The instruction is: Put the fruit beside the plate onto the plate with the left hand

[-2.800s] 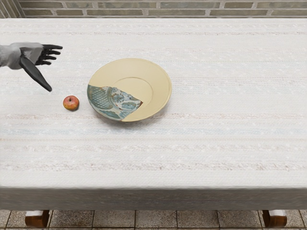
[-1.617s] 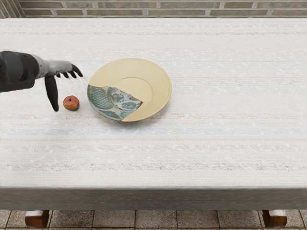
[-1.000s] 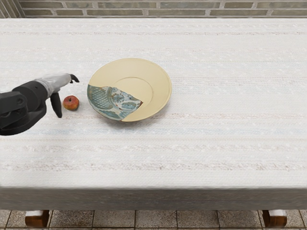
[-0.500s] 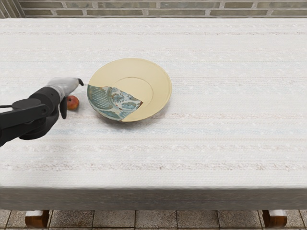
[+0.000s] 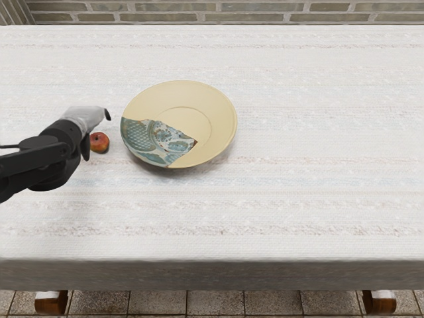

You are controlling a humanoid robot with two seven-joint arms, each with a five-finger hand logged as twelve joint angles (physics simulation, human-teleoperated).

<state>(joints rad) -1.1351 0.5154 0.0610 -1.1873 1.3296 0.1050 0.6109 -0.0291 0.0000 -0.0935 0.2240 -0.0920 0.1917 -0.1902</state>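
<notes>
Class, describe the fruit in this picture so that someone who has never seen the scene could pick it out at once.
Start at the long pale table, then find the big yellow plate with a blue patterned patch. Just left of the plate lies a small fruit, right beside the robot's left hand. It is the only small, round, red thing there.

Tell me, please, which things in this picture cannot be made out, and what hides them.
Head view: the left side of the small red apple is hidden behind the grey left hand.
Head view: the contact between hand and apple is covered by the hand's own back, so a grasp cannot be judged.
Head view: the dark left arm is cut off by the picture's left edge.
The right hand is wholly out of view.
</notes>
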